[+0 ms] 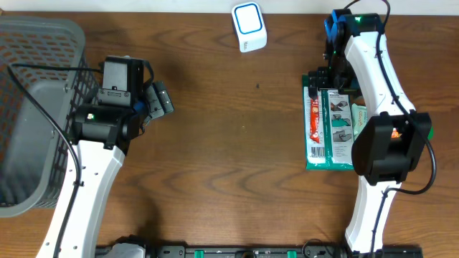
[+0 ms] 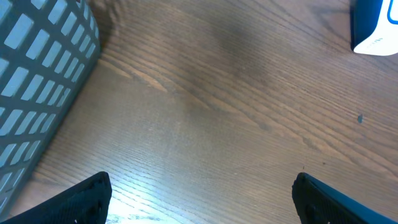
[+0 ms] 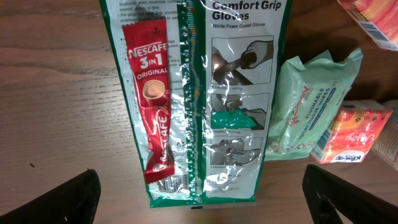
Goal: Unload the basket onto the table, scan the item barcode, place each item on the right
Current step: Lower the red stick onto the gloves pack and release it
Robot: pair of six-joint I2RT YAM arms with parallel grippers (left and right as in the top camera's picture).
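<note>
A green "Comfort Grip Gloves" package (image 3: 236, 106) lies flat on the wooden table, at the right in the overhead view (image 1: 331, 132). A red Nescafe 3in1 sachet (image 3: 152, 118) rests on its left half and partly covers a barcode (image 3: 173, 184) near the pack's bottom edge. My right gripper (image 3: 199, 208) hovers open over the pack (image 1: 330, 77), its fingers (image 3: 62, 199) wide on either side and touching nothing. The white-and-blue scanner (image 1: 249, 26) stands at the back centre. My left gripper (image 1: 159, 100) is open over bare table (image 2: 202, 205).
A mint-green wipes pack (image 3: 311, 106) and an orange-and-white tissue pack (image 3: 351, 134) lie right of the gloves package. A grey mesh basket (image 1: 36, 43) fills the left edge, close beside the left arm (image 2: 37, 81). The scanner's corner (image 2: 373, 25) shows ahead of the left gripper.
</note>
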